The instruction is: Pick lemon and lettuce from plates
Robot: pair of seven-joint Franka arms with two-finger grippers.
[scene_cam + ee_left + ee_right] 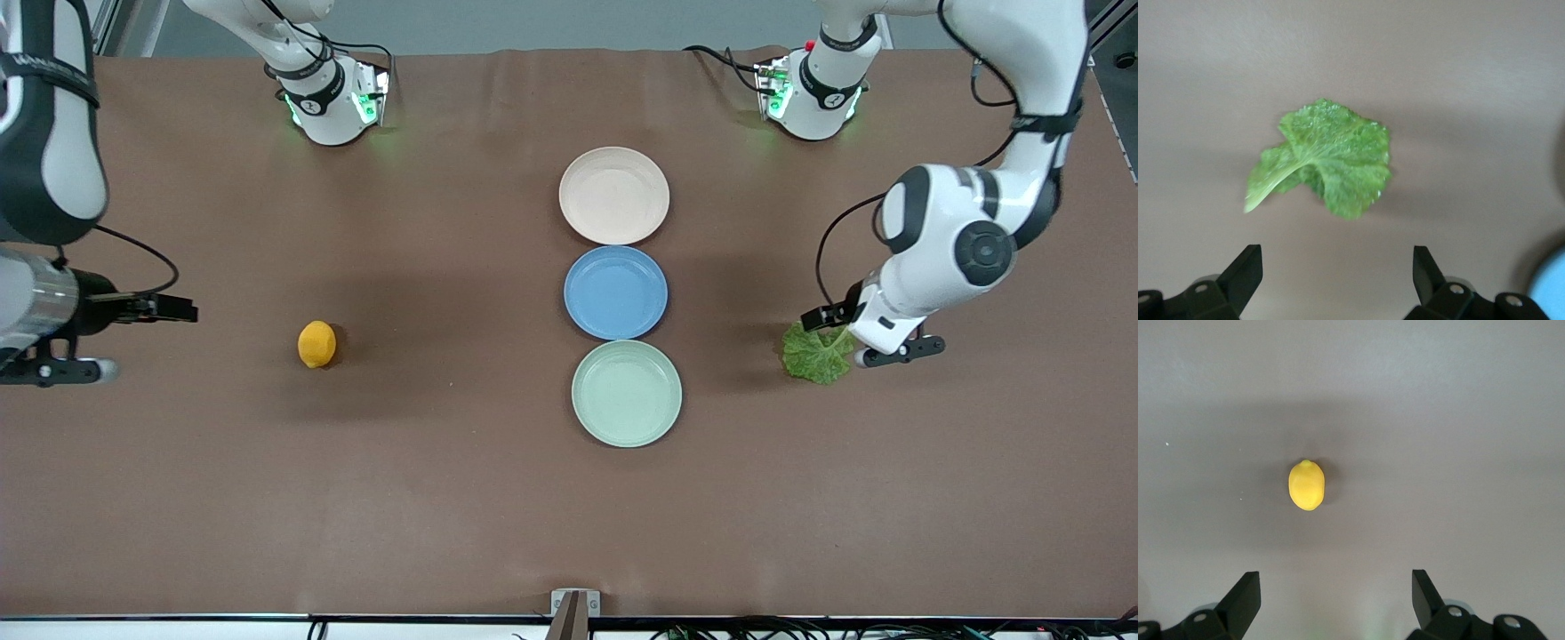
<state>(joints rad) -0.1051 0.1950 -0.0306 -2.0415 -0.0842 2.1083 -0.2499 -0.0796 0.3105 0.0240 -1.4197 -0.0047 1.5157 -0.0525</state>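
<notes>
The lemon (317, 344) lies on the bare brown table toward the right arm's end, on no plate; it also shows in the right wrist view (1307, 485). The lettuce (816, 354) lies flat on the table toward the left arm's end, also on no plate, and shows in the left wrist view (1323, 162). The beige-pink plate (614, 195) and the mint green plate (627, 393) are both empty. My left gripper (867, 336) (1337, 273) is open and empty, well above the table. My right gripper (138, 338) (1336, 597) is open and empty, well apart from the lemon.
An empty blue plate (615, 292) sits between the two other plates in a row at mid-table; its edge shows in the left wrist view (1548, 287). The arm bases (333, 98) (813, 93) stand at the table's edge farthest from the front camera.
</notes>
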